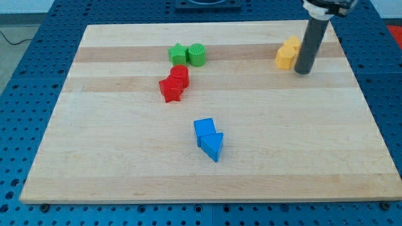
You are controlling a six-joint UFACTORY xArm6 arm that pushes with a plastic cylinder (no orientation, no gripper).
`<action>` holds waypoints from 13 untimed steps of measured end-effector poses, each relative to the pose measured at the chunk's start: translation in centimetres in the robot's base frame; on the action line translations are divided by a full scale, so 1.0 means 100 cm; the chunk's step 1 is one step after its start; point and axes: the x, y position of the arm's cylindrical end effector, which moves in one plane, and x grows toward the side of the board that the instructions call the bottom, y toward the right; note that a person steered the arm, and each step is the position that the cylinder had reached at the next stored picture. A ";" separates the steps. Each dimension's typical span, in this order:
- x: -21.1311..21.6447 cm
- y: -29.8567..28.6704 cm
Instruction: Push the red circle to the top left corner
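Currently red circle [179, 75] sits mid-bench [113, 157], touching red star [170, 89] below-left of it, green blocks [188, 54] just above it. My tip [303, 71] is far right of it, beside yellow blocks [288, 54]. No hand fitted, so apart/together doesn't apply. Tip needs to get lower-right of circle.

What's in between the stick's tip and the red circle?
In the camera view, only bare board lies between my tip and the red circle; yellow blocks sit beside the tip.
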 end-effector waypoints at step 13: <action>-0.072 -0.424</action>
